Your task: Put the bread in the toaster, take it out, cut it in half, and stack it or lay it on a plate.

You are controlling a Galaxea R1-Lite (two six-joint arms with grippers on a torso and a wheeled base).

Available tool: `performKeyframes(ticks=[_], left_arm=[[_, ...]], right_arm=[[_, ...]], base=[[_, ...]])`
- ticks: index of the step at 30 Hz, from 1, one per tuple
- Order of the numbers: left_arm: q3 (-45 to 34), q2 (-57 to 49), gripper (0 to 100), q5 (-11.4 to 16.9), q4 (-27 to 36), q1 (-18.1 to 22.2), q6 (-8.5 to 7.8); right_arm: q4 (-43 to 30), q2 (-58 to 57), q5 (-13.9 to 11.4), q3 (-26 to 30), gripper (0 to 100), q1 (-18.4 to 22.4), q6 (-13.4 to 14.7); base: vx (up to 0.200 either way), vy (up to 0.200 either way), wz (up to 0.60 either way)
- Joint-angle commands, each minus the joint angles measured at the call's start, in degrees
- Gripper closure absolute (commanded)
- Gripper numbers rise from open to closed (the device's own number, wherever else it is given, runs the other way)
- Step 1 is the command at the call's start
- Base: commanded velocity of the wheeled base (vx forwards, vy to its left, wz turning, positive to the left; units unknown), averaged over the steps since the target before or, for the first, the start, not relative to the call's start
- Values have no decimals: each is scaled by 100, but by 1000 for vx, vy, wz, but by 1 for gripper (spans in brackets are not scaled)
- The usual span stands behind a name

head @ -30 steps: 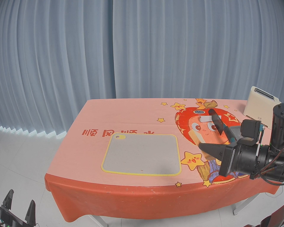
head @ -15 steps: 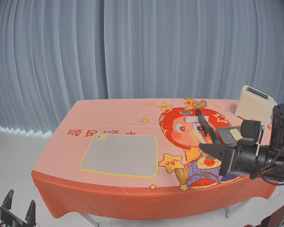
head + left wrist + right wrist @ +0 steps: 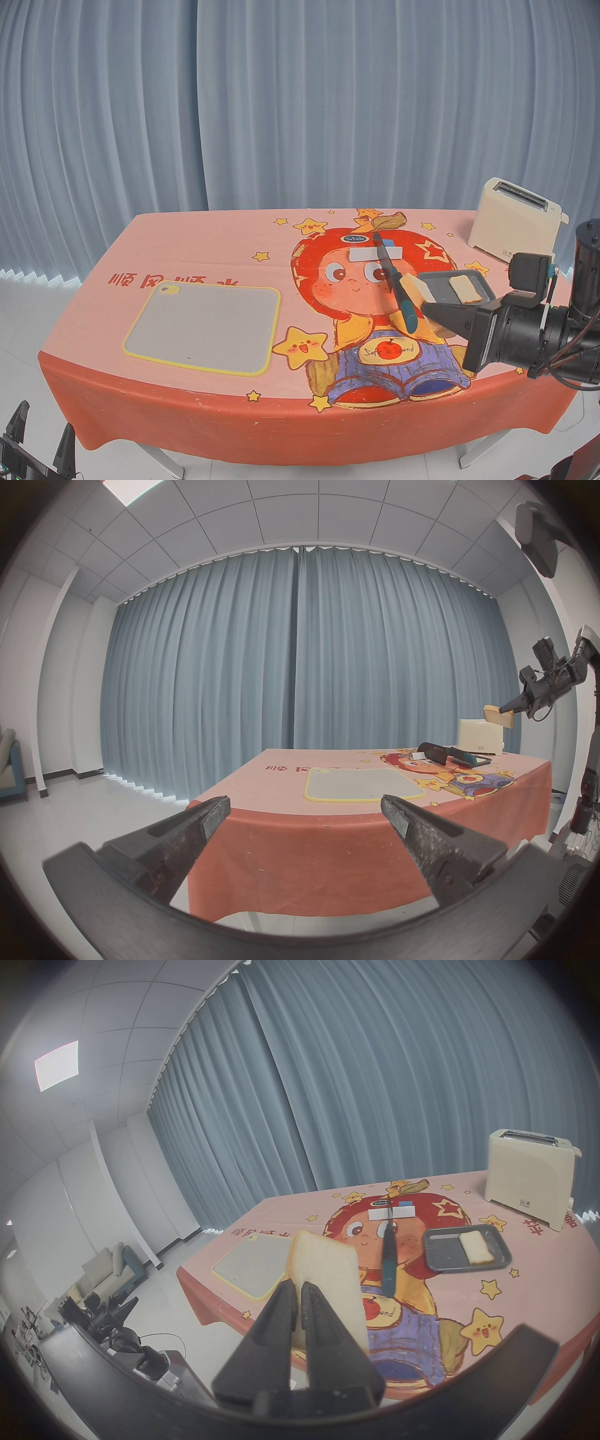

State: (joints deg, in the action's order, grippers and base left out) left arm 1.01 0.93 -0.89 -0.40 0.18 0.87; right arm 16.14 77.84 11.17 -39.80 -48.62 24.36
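L tool (image 3: 304,806): jaws standing wide apart, holding nothing, off the surface (image 3: 206,250) edge. Cutting board (image 3: 203,325), knife (image 3: 394,284): not moving; head cam is panning right, so the whole scene is sliding left. R tool (image 3: 299,1294): still clamping bread slice (image 3: 328,1279) above surface, nr tray (image 3: 437,290) w/ 2nd piece (image 3: 464,289). Toaster (image 3: 515,222): standing far right.

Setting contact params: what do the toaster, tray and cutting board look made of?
Toaster: cream shell, smooth, soft sheen, likely plastic.
Tray: dark grey, flat with raised rim, matte; coated metal or plastic, can't tell.
Cutting board: thin grey sheet, yellow edge, probably plastic.
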Motion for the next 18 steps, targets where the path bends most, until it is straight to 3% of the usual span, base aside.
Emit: performKeyframes(ticks=[1,18], left_arm=[[-101,-66,0,1,-4,-1,1],[-101,-66,0,1,-4,-1,1]], right_arm=[[-6,12,0,-1,100,-8,-1],[-6,21,0,-1,100,-8,-1]], base=[[0,0,0],[0,0,0]])
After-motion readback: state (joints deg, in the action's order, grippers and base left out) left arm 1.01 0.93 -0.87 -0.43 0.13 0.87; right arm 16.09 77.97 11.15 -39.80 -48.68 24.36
